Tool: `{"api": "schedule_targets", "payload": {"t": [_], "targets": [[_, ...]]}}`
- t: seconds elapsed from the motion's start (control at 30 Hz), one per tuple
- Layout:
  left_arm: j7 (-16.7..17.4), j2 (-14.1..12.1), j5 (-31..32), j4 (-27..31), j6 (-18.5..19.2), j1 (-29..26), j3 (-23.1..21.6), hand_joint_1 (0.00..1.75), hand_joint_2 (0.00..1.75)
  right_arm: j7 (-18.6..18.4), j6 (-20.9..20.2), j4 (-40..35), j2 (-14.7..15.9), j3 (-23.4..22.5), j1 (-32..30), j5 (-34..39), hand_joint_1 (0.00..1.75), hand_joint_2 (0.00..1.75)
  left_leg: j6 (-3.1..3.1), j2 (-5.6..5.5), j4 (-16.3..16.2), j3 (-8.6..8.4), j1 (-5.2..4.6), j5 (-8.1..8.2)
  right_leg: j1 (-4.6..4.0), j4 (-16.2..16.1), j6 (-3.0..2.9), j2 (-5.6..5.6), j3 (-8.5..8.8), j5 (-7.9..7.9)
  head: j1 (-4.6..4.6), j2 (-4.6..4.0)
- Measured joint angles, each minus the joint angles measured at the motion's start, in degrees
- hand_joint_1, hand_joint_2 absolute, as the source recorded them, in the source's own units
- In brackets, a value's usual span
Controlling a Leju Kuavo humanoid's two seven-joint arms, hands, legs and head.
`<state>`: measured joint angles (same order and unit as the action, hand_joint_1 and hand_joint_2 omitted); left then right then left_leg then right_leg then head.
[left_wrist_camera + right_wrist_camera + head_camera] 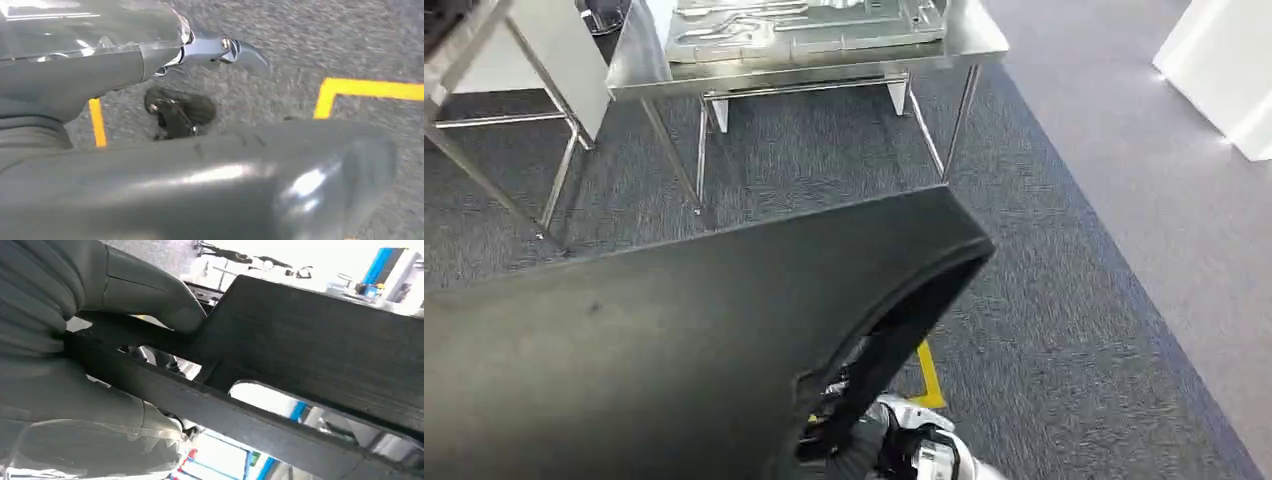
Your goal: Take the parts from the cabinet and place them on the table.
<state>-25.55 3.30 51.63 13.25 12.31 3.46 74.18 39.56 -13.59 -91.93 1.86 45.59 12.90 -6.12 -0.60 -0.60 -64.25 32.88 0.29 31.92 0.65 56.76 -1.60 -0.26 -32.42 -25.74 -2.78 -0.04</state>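
Head view: the large flat black plastic panel (674,340) is carried, clamped in the right hand (75,365), steel table (639,75) ahead; placing remains. Left hand (165,165) grip: empty.

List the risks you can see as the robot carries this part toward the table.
The black panel hides much of the head view, so the walk is partly blind. The right hand holds only a narrow bar at its edge; it could tilt or slip. The table already carries a metal tray.
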Motion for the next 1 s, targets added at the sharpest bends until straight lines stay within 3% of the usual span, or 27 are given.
{"api": "schedule_targets", "payload": {"t": [0.07,0.1,0.13,0.17,0.23,0.27,0.3,0.4,0.43,0.47,0.5,0.57,0.6,0.63,0.67,0.73,0.77,0.8,0.9,0.93,0.97,1.0], "targets": [[-0.02,0.0,0.02,0.0,0.0,-0.15,0.0,0.0,0.0,-0.02,-0.05,0.02,0.02,0.0,-0.22,-0.02,1.64,1.75,-0.61,0.14,-9.29,5.78,0.41,2.95,-0.02,0.04,0.02,-0.05,0.66,-0.77,0.0,0.0],[-0.04,0.0,0.02,0.0,0.0,-0.28,0.0,0.0,0.0,-0.02,-0.05,0.04,0.02,0.0,-0.33,-0.02,1.64,1.75,-0.84,0.18,-11.33,7.63,0.53,2.72,0.0,0.09,0.06,-0.02,1.01,-1.14,-0.06,0.0],[-0.13,0.0,0.02,0.0,-0.04,-0.38,0.0,0.0,0.0,0.0,-0.05,0.04,0.02,0.0,-0.38,-0.02,1.64,1.75,-1.02,0.22,-10.57,8.1,0.69,0.93,0.07,0.15,0.16,0.04,1.51,-1.56,-0.02,0.0],[-0.22,-0.04,0.02,0.0,-0.13,-0.41,0.02,0.0,0.0,-0.02,-0.05,0.04,0.02,0.0,-0.43,-0.02,1.64,1.75,-1.14,0.26,-7.13,7.25,0.87,-2.14,0.14,0.21,0.35,0.09,2.16,-2.09,-0.04,0.0],[-0.31,-0.2,0.02,0.0,-0.17,-0.39,0.0,0.0,0.0,0.0,-0.05,0.04,0.02,0.0,-0.43,-0.02,1.64,1.75,-1.23,0.63,3.62,3.23,1.13,-9.05,0.27,0.39,0.89,0.06,3.74,-3.38,-0.02,0.0],[-0.28,-0.15,0.04,0.0,-0.2,-0.39,0.0,0.0,0.0,0.0,-0.05,0.07,0.02,-0.02,-0.43,-0.02,1.64,1.75,-1.14,0.81,4.63,2.38,0.79,-7.77,-0.02,0.39,1.36,0.06,3.9,-3.85,0.03,0.0],[-0.37,-0.15,0.07,0.0,-0.2,-0.27,0.0,0.0,0.0,0.02,-0.05,0.02,0.02,-0.02,-0.42,-0.04,1.64,1.75,-0.5,0.64,5.92,1.94,0.62,-7.43,-0.13,0.75,1.78,0.18,3.74,-4.22,-0.11,0.0],[-0.48,-0.15,0.22,0.0,-0.2,-0.36,0.0,0.0,0.0,0.07,-0.05,0.02,0.02,-0.04,-0.42,-0.07,1.64,1.75,0.78,0.47,5.62,2.05,0.37,-6.85,0.03,0.18,2.67,-0.02,4.11,-4.65,0.11,0.0],[-0.5,-0.13,0.22,0.0,-0.2,-0.36,0.0,0.0,0.0,0.04,-0.05,-0.09,0.02,-0.09,-0.44,-0.11,1.64,1.75,1.25,0.43,6.12,1.46,0.72,-6.86,0.25,0.46,3.11,0.06,4.4,-5.09,0.05,0.02],[-0.59,-0.09,0.28,0.0,-0.17,-0.33,0.0,0.0,0.0,0.09,-0.05,-0.15,0.02,-0.13,-0.4,-0.2,1.64,1.75,1.69,0.43,6.22,1.01,0.67,-6.54,0.26,2.55,3.23,0.1,3.69,-5.84,0.2,0.0],[-0.63,-0.11,0.55,0.0,-0.13,-0.26,0.0,0.0,0.0,0.09,-0.05,-0.15,0.02,-0.15,-0.39,-0.22,1.64,1.75,2.04,0.45,6.24,0.79,0.67,-6.3,0.21,6.37,3.29,0.12,1.52,-7.48,0.18,0.0],[-0.72,-0.11,0.59,0.0,-0.13,-0.17,0.0,0.0,0.0,0.09,-0.05,-0.13,0.11,-0.28,-0.67,-0.31,1.64,1.75,2.29,0.4,6.21,0.38,0.52,-5.68,0.23,16.3,3.43,0.14,-4.91,-10.83,0.27,0.0],[-0.79,-0.11,0.63,0.0,-0.13,-0.18,0.0,0.0,0.0,0.09,-0.07,-0.13,0.15,-0.31,-0.81,-0.35,1.64,1.75,2.3,0.3,6.2,-0.02,0.43,-5.33,0.22,19.24,3.38,0.14,-7.39,-10.81,0.24,0.0],[-0.83,-0.11,0.68,0.0,-0.11,-0.24,0.0,0.0,0.0,0.09,-0.07,-0.13,0.2,-0.33,-0.9,-0.37,1.64,1.75,2.26,0.21,6.2,-0.54,0.36,-4.96,0.21,19.31,3.24,0.14,-8.38,-9.3,0.27,0.0],[-0.85,-0.11,0.72,0.0,-0.09,-0.27,-0.02,0.0,0.0,0.09,-0.05,-0.13,0.26,-0.37,-0.93,-0.37,1.64,1.75,2.21,0.1,6.21,-1.25,0.3,-4.48,0.16,16.69,3.01,0.14,-8.04,-6.4,0.27,0.0],[-0.9,-0.11,0.83,0.0,0.11,-0.22,-0.07,0.0,0.0,0.09,-0.05,-0.13,0.33,-0.5,-0.91,-0.39,1.64,1.75,1.95,-0.11,6.23,-2.86,0.18,-3.47,-0.13,6.65,2.09,0.2,-4.59,0.82,0.29,0.0],[-0.94,0.06,0.83,-0.04,0.24,-0.36,-0.07,0.0,0.0,0.09,-0.05,-0.11,0.37,-0.57,-0.92,-0.42,1.64,1.75,1.78,-0.16,6.38,-2.94,0.29,-3.07,-0.52,3.45,1.57,0.28,-3.47,1.8,0.31,-0.02],[-1.01,0.18,0.87,-0.04,0.33,-0.07,-0.07,0.0,0.0,0.09,-0.02,-0.13,0.39,-0.61,-0.91,-0.46,1.64,1.75,1.25,-0.25,6.14,-2.91,-0.07,-2.72,-0.8,2.36,1.33,0.27,-3.08,1.15,0.15,0.0],[-1.01,0.15,0.94,-0.04,0.31,-0.08,-0.07,0.0,0.0,0.11,0.0,-0.15,0.42,-0.74,-0.92,-0.46,1.64,1.75,0.33,-0.14,6.94,-3.15,0.36,-2.42,-1.08,1.98,0.91,0.53,-3.15,0.44,0.29,0.0],[-1.03,0.06,0.96,-0.04,0.28,0.08,-0.07,0.0,0.0,0.11,0.0,-0.22,0.39,-0.79,-0.94,-0.46,1.64,1.75,-0.1,-0.07,7.11,-3.75,-0.05,-2.0,-0.37,1.2,0.8,0.61,-2.26,0.45,0.2,0.0],[-1.07,-0.07,0.92,-0.02,0.2,0.06,-0.07,0.0,0.0,0.11,-0.05,-0.24,0.37,-0.81,-0.92,-0.37,1.64,1.75,-0.33,0.12,5.82,-3.63,0.19,-1.75,-0.26,0.64,0.56,0.53,-1.38,0.31,0.27,0.0],[-1.07,-0.04,0.83,-0.02,0.18,0.11,-0.07,0.0,0.0,0.13,-0.05,-0.26,0.35,-0.81,-0.74,-0.22,1.64,1.75,-0.58,0.22,2.44,-1.88,0.2,-0.38,-0.23,0.52,0.05,0.25,-0.78,-0.06,0.06,0.0]]}}
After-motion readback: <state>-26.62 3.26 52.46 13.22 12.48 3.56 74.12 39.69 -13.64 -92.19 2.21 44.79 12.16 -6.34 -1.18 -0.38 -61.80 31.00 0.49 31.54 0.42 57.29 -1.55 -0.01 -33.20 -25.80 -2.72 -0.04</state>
